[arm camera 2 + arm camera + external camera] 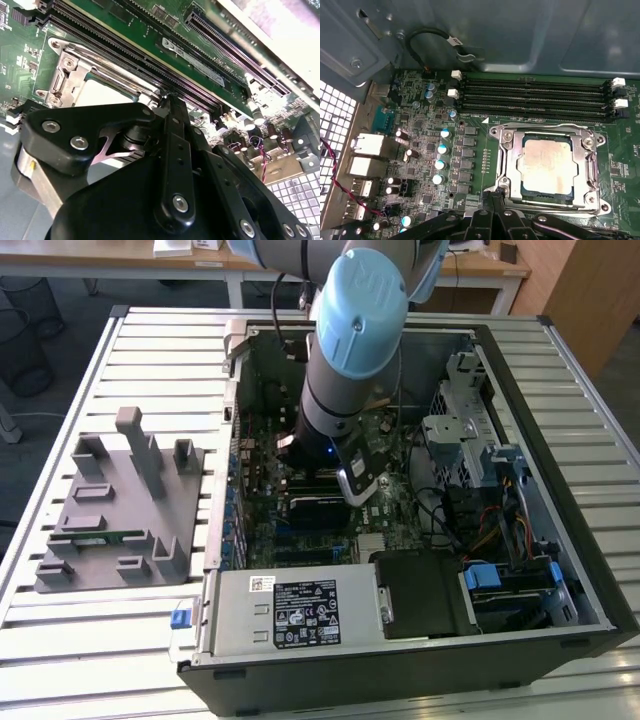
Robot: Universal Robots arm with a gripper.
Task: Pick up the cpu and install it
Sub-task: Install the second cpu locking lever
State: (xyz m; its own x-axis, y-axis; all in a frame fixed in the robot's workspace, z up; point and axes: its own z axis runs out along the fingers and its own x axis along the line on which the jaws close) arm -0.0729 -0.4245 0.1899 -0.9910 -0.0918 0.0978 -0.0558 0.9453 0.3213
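Arm reached down into the open computer case (560,370), which lay on its side on a slatted table (150,350).

Cpu (546,164) sat seated in the motherboard socket, framed by the metal retention bracket (512,150); in the second wrist view its pale top (97,95) showed inside the same bracket.

Gripper (492,200) hovered just beside the socket, at the bracket's 7 o'clock corner in the first wrist view, fingers drawn together and holding nothing. In the second wrist view the black fingers (175,150) pointed toward the socket's edge; could not tell whether the tips touched the board.

Empty memory slots (535,97) ran at the socket's 12 o'clock in the first wrist view.

Grey tray (120,510) stood close beside the case, at its 9 o'clock in the exterior view, a thin green memory stick (95,536) lying on it.
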